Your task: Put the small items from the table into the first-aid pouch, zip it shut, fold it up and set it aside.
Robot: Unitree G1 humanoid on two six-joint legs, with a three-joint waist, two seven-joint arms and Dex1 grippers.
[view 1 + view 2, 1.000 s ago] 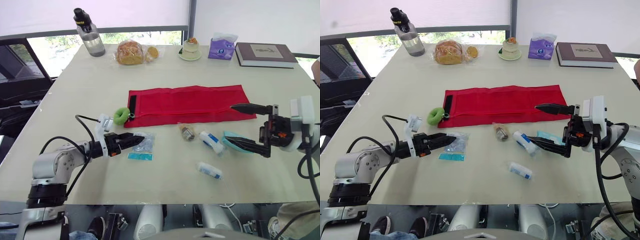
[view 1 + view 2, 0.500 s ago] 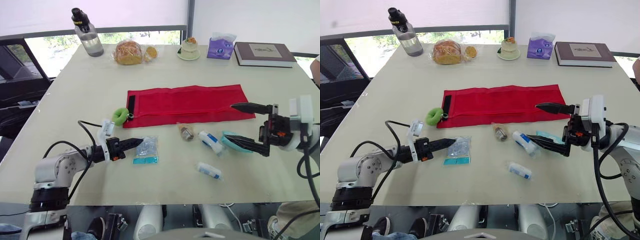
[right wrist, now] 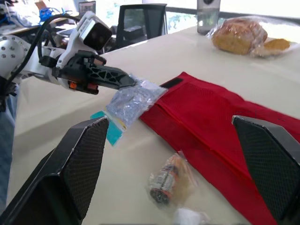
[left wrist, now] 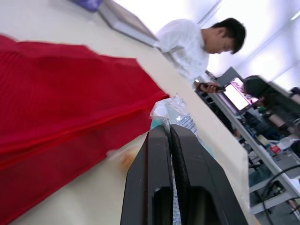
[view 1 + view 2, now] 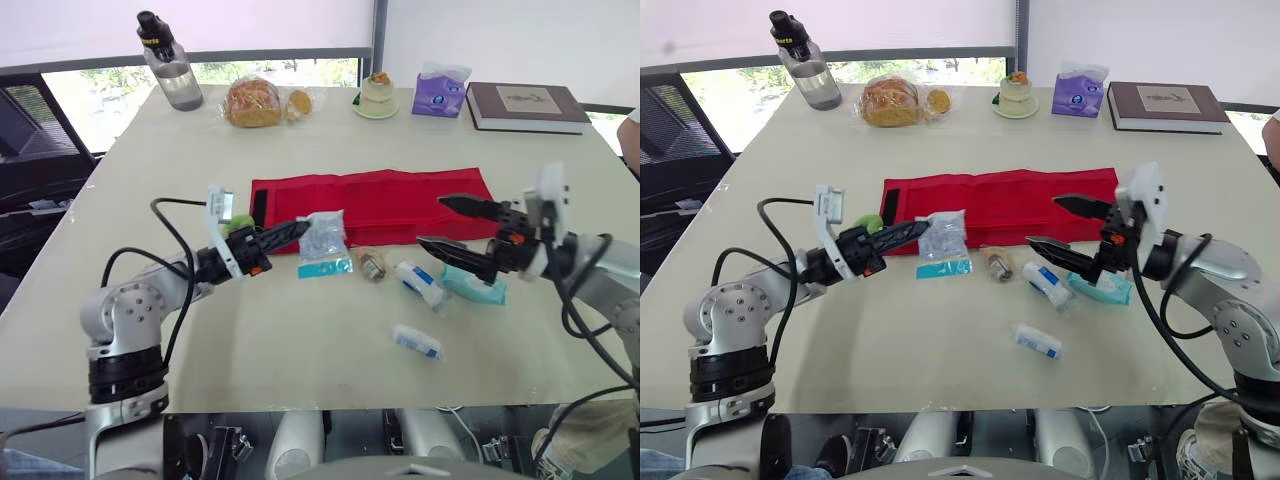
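**Since one second ago, left gripper [image 5: 298, 229] has carried the clear packet [image 5: 325, 238] up to the pouch [image 5: 390, 200]**

One second ago the clear packet lay on the table [image 5: 300, 340], in front of the pouch, with the left gripper low over it. Now it hangs from that gripper at the front edge of the red pouch, near the pouch's left end, and seems to be off the surface. The left fingers are pressed together on the upper corner of the plastic. The right gripper [image 5: 432, 221] has also come closer, to the right end of the pouch. Its jaws stand wide apart and hold nothing.

My judgement is that the step in hand is putting the first item in. That step needs an opening in the pouch, which I cannot make out from here. The free right gripper probably comes to take the packet from the left one.

Other small items wait on the table just in front of the pouch: a small brown bag [image 5: 375, 265], a white tube [image 5: 422, 283], a teal packet [image 5: 478, 289] and, nearer the front, a second tube [image 5: 417, 341].

The surface is a pale, smooth table. At its far edge stand a bottle [image 5: 165, 62], bagged bread [image 5: 250, 101], a dessert on a plate [image 5: 378, 97], a purple tissue pack [image 5: 441, 92] and a book [image 5: 525, 105]. Behind them is a window with a white blind. The left wrist view shows a person in a white shirt [image 4: 185, 47] beside the table.
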